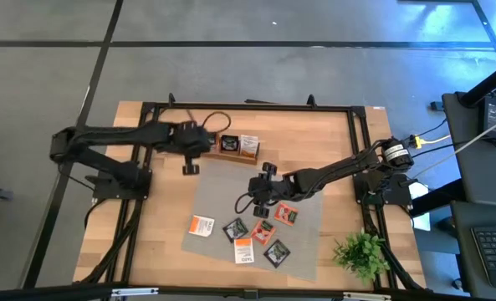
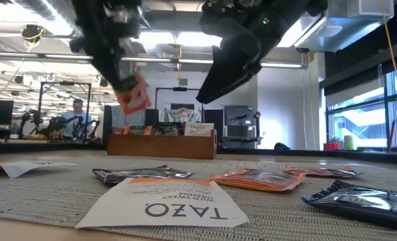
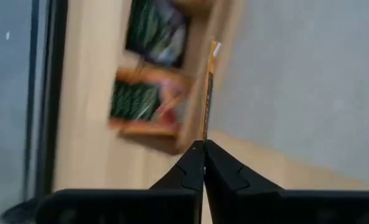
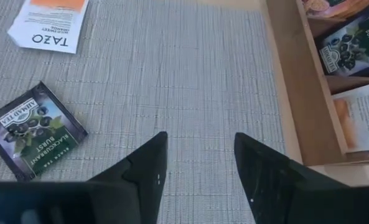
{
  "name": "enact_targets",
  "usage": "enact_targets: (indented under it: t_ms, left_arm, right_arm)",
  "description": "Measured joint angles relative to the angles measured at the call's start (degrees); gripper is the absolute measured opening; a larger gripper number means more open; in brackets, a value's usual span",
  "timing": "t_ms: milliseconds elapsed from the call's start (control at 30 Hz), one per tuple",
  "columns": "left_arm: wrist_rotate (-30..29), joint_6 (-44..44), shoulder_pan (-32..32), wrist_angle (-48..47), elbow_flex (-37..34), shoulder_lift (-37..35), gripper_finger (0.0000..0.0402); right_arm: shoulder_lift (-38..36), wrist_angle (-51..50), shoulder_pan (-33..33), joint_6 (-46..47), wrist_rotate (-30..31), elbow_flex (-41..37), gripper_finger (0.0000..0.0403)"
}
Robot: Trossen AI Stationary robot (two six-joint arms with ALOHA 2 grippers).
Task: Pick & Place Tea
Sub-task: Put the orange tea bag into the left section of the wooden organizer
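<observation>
My left gripper (image 3: pixel 204 148) is shut on an orange tea sachet (image 2: pixel 134 95), lifted above the table just left of the wooden tray (image 1: pixel 237 147). The tray holds dark sachets (image 3: pixel 134 102) and a white one (image 1: pixel 248 145). My right gripper (image 4: pixel 200 149) hangs open over the grey mat (image 4: pixel 190 68), near the tray's front, with nothing between its fingers. Several more sachets lie flat on the mat: two dark ones (image 4: pixel 32 132), two white TAZO ones (image 4: pixel 50 25) and two orange ones (image 1: pixel 284 214). My left gripper pinches the orange sachet between its two fingers by one edge (image 3: pixel 204 134). The sachet shows edge-on in the wrist view and sticks out beyond the fingertips. The fingers slant down from above. It hangs tilted below them, clear of the table and the tray.
A small green plant (image 1: pixel 363 252) stands at the table's near right corner. A black frame (image 1: pixel 248 106) runs round the table. Bare mat lies between the right gripper and the tray. A person (image 2: pixel 77 110) sits in the room far behind the table.
</observation>
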Motion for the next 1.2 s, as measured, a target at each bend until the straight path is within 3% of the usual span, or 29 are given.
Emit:
enact_targets:
  t_ms: [233, 500, 1200]
  left_arm:
    - [0.02, 13.42, 9.89, 0.12, 3.44, 9.08, 0.0002]
    - [-1.93, 21.99, 11.91, -2.45, 7.55, 16.55, 0.0002]
    - [-6.03, 20.11, 11.33, -1.53, 8.13, 21.32, 0.0011]
  right_arm:
    - [0.03, 0.35, -0.02, 0.01, 0.02, -0.43, 0.0188]
    - [0.11, 0.02, -0.02, 0.05, 0.02, -0.51, 0.0188]
    - [0.15, -0.02, 0.00, -0.02, 0.87, -0.57, 0.0189]
